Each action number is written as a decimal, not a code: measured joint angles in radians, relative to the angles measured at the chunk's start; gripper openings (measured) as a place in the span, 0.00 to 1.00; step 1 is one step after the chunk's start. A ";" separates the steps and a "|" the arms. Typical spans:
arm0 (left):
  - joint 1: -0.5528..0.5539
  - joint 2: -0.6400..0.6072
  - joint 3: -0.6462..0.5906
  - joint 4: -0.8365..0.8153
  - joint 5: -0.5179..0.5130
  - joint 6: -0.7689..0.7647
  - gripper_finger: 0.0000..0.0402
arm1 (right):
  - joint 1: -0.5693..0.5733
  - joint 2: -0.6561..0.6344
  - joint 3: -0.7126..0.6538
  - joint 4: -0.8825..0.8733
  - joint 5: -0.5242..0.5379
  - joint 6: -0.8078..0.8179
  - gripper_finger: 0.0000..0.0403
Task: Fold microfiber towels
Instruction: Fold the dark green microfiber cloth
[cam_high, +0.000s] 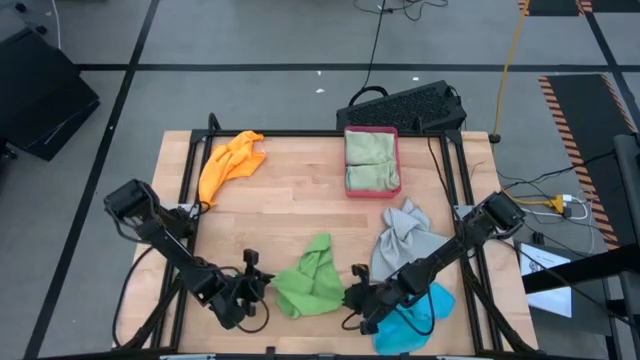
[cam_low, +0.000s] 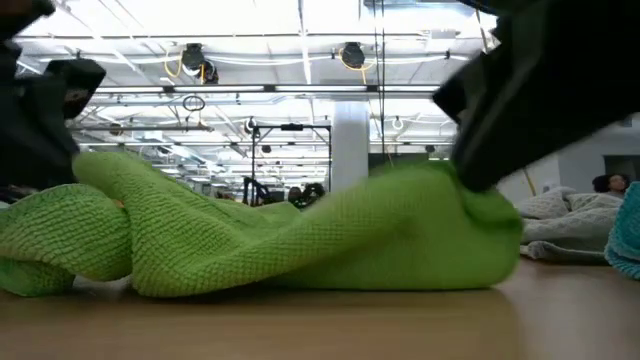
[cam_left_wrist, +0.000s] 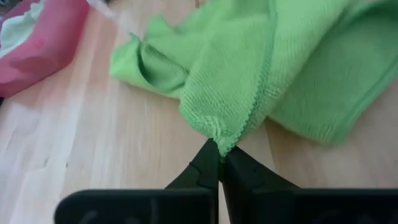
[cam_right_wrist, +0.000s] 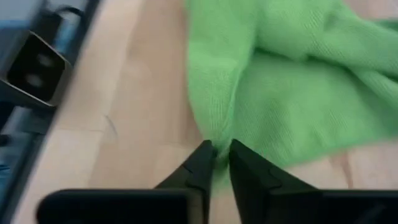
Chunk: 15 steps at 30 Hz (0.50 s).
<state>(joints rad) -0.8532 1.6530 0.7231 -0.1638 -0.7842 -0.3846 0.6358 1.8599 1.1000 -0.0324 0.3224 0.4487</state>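
High view: both grippers at bright green towel (cam_high: 312, 280), near-centre of table (cam_high: 300, 195).
L gripper (cam_left_wrist: 219, 155) clamped on towel's left edge; R gripper (cam_right_wrist: 219, 163) at its right edge, fingers slightly parted w/ cloth between.

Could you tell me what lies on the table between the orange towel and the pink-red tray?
Nothing: in the high view, only bare wooden table separates the orange towel from the pink-red tray, which holds pale green cloths.
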 joint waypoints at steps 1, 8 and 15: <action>0.000 -0.017 0.000 0.000 -0.001 -0.002 0.02 | 0.008 0.000 0.000 -0.026 0.029 0.025 0.16; 0.000 -0.102 0.000 0.004 0.006 -0.019 0.02 | 0.082 -0.001 0.000 -0.059 0.203 0.142 0.39; 0.015 -0.111 0.000 0.004 0.008 -0.027 0.01 | 0.179 0.036 0.007 0.189 0.354 0.080 0.51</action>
<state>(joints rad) -0.8384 1.5417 0.7231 -0.1598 -0.7764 -0.4113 0.8151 1.8960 1.1068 0.1566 0.6761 0.5282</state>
